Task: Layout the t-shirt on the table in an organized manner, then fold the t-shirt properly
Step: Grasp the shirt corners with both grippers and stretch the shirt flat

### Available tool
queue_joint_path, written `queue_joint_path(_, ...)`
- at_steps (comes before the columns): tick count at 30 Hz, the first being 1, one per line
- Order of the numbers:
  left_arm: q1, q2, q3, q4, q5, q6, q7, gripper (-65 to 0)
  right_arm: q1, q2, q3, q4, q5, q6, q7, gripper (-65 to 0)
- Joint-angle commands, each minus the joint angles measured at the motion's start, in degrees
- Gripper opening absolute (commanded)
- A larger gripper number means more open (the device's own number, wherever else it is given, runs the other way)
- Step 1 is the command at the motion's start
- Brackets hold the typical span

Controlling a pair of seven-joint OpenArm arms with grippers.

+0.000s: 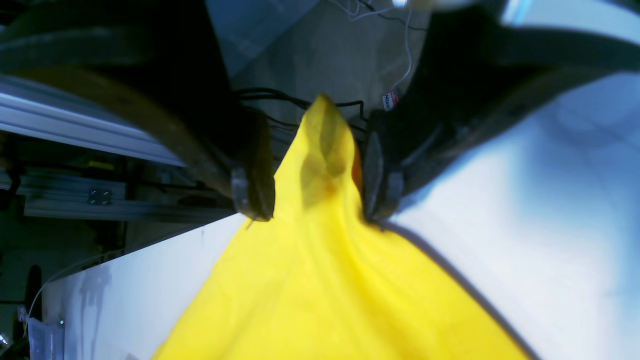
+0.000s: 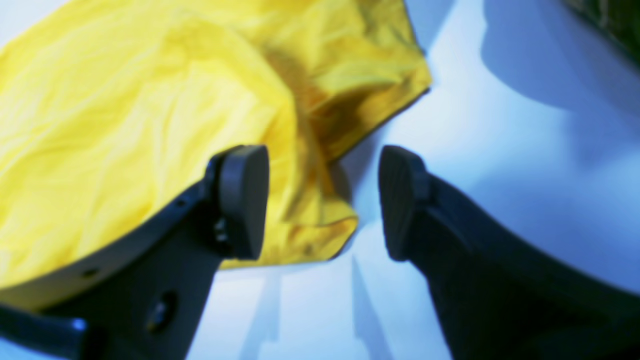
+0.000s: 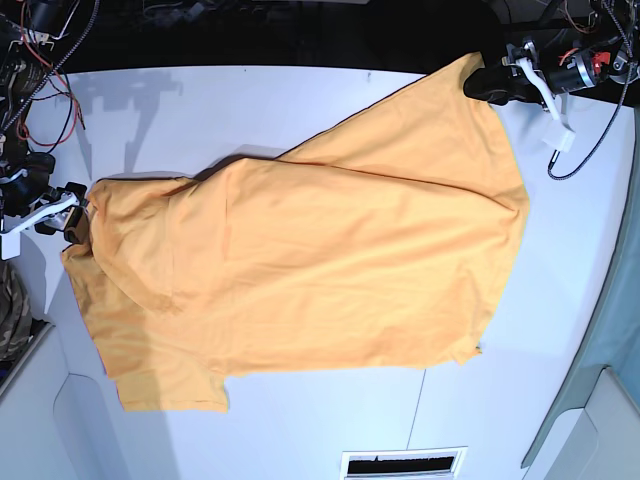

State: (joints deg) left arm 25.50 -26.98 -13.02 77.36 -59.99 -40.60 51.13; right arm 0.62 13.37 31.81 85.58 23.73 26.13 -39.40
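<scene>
1. Left tool (image 1: pixel 315 200) released, jaws apart, yellow cloth corner peaking between them; right tool (image 2: pixel 320 200) released, jaws apart over a folded cloth edge.
2. White table (image 3: pixel 300 420) under everything.
3. T-shirt (image 3: pixel 300 260) spread diagonally on table, wrinkled, an end by each tool.

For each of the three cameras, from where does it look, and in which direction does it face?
Left wrist: sits on the left arm, faces along the left gripper; its fingers flank a raised tip of the t-shirt.
Right wrist: on the right arm, faces the right gripper, jaws apart above the table, at the shirt's edge.
Base: overhead, facing down; both arms at opposite shirt ends.
Shared: all three views show the t-shirt and the table.
</scene>
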Motion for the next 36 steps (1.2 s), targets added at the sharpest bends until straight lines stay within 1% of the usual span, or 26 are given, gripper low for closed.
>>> queue_joint_path(1,0.20,-0.63,-0.07,0.35,1.79,0.60,0.70,-34.1,1.84,1.07,0.24,-0.26,0.70,0.11,1.68,-30.5)
queue_joint_path(8,0.22,-0.46,-0.07,0.35,1.77,0.60,0.52,-34.1,7.15,1.03,-1.68,-10.95,0.90,0.24,1.75,-30.7)
queue_joint_path(9,0.22,-0.42,-0.07,0.35,1.75,0.60,0.52,-34.8,7.37,1.05,-1.92,-11.69,0.90,0.24,1.66,-30.8)
queue_joint_path(10,0.20,-0.33,-0.07,0.35,1.73,0.60,0.50,-38.2,7.43,1.03,-2.14,-11.89,0.90,0.22,1.64,-31.3)
queue_joint_path(11,0.20,-0.28,-0.07,0.35,1.73,0.60,0.42,-43.5,7.43,1.01,-2.21,-11.89,0.92,0.24,1.60,-35.0)
queue_joint_path(12,0.17,-0.15,-0.07,0.35,1.57,0.60,0.28,-50.4,7.43,1.03,-2.21,-11.87,1.01,0.22,1.44,-41.2)
queue_joint_path(13,0.07,-0.13,-0.07,0.35,1.33,0.60,0.28,-58.6,7.43,1.07,-2.21,-11.87,1.14,0.22,1.42,-49.4)
queue_joint_path(14,0.09,0.04,-0.07,0.35,0.92,0.60,0.35,-65.0,7.43,1.07,-2.19,-11.85,1.11,0.24,1.42,-58.3)
queue_joint_path(15,0.22,0.07,-0.07,0.35,0.61,0.60,0.33,-65.0,7.43,1.07,-2.19,-11.85,1.11,0.33,1.42,-65.0)
queue_joint_path(16,0.22,0.07,-0.07,0.35,0.35,0.60,0.33,-65.0,7.43,1.07,-2.16,-11.85,1.11,1.22,1.36,-65.0)
queue_joint_path(18,0.22,-0.33,-0.07,0.37,-0.79,0.60,0.33,-65.0,7.43,1.09,-1.86,-11.58,1.88,2.58,-0.59,-65.0)
queue_joint_path(22,0.26,-3.41,-0.07,1.20,-6.40,0.60,2.91,-65.0,6.97,1.07,0.98,-8.92,9.16,5.66,-7.58,-65.0)
queue_joint_path(25,0.31,-6.45,-0.09,3.93,-10.93,0.60,6.67,-65.0,4.26,1.07,5.18,-3.63,13.70,5.84,-10.69,-65.0)
queue_joint_path(28,0.39,-9.49,-0.09,6.91,-14.10,0.60,7.30,-65.0,-0.31,1.09,9.90,2.71,17.16,5.84,-12.28,-65.0)
queue_joint_path(31,0.39,-11.82,-0.09,8.96,-16.50,0.60,10.21,-65.0,-5.75,1.09,13.70,7.76,20.52,5.86,-14.69,-65.0)
queue_joint_path(34,0.42,-13.90,-0.11,9.70,-20.13,0.60,13.46,-65.0,-11.72,1.11,16.37,11.41,21.29,6.16,-14.86,-65.0)
queue_joint_path(36,0.63,-15.37,-0.22,9.70,-21.31,0.60,13.84,-65.0,-15.85,1.09,18.16,13.49,21.81,6.56,-14.86,-65.0)
